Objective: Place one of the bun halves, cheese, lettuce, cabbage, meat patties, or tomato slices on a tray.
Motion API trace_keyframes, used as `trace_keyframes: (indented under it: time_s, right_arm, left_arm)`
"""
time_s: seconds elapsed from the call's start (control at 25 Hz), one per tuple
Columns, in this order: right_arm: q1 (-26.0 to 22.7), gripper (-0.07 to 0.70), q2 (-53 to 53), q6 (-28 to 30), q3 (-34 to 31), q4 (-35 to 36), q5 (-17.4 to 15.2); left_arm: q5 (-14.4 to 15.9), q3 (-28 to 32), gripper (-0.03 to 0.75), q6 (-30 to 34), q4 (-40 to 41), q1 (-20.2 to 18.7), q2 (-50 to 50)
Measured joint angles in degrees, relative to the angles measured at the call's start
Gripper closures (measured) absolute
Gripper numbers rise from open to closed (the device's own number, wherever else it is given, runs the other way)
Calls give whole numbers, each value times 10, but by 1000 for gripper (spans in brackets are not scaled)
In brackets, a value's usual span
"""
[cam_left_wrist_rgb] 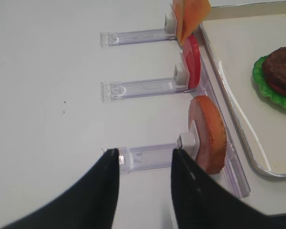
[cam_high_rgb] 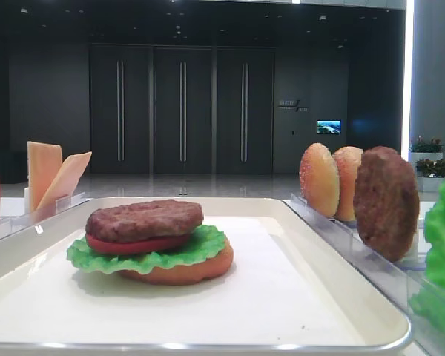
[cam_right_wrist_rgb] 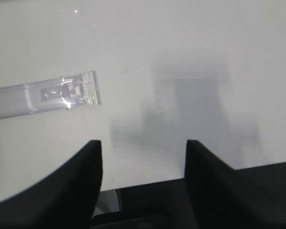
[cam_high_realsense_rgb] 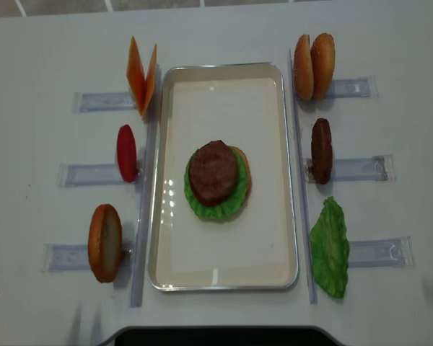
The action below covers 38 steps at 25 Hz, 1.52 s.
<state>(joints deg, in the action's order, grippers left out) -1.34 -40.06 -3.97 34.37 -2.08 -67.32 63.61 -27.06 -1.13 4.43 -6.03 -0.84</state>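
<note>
White table (cam_high_realsense_rgb: 43, 43) under everything. White tray (cam_high_realsense_rgb: 224, 86) at centre of table, long axis front to back. On tray floor, one stack: flat orange-brown bun base (cam_high_rgb: 185, 271) at bottom, frilly green lettuce leaf (cam_high_rgb: 148, 256) above it, red tomato slice (cam_high_rgb: 133, 243) next, dark brown meat patty (cam_high_rgb: 144, 219) on top, slightly tilted. Clear slotted racks (cam_high_realsense_rgb: 94, 174) along both long sides of tray. Left side, back to front: two cheese slices (cam_high_realsense_rgb: 142, 76) leaning apart in a V, one tomato slice on edge (cam_high_realsense_rgb: 126, 153), one bun half on edge (cam_high_realsense_rgb: 105, 241). Right side, back to front: two domed bun halves (cam_high_realsense_rgb: 314, 66) standing side by side and touching, second meat patty (cam_high_realsense_rgb: 321, 150) on edge, second lettuce leaf (cam_high_realsense_rgb: 330, 249) standing on edge in its rack. Right gripper (cam_right_wrist_rgb: 144, 143) over bare table, end of one clear rack (cam_right_wrist_rgb: 62, 94) just ahead and to its left; fingers spread wide, nothing between them. Left gripper (cam_left_wrist_rgb: 145, 152) near front left of table, clear of the rack and the upright bun half; fingers parted with only rack and table seen through the gap, nothing held.
</note>
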Motion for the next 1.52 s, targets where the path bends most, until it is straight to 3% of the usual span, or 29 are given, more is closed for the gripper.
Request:
trace_keyframes:
  time_s: [0.28,0.72,1.52]
  right_arm:
    - [0,260,186,20,-47,2,12]
    - [0,261,387,53,-53,21,22]
    - [0,261,406,56,-53,21,22]
  left_arm:
    - [0,0,433,0,0,0,0]
    - [0,0,433,0,0,0,0]
    - [0,0,433,0,0,0,0]
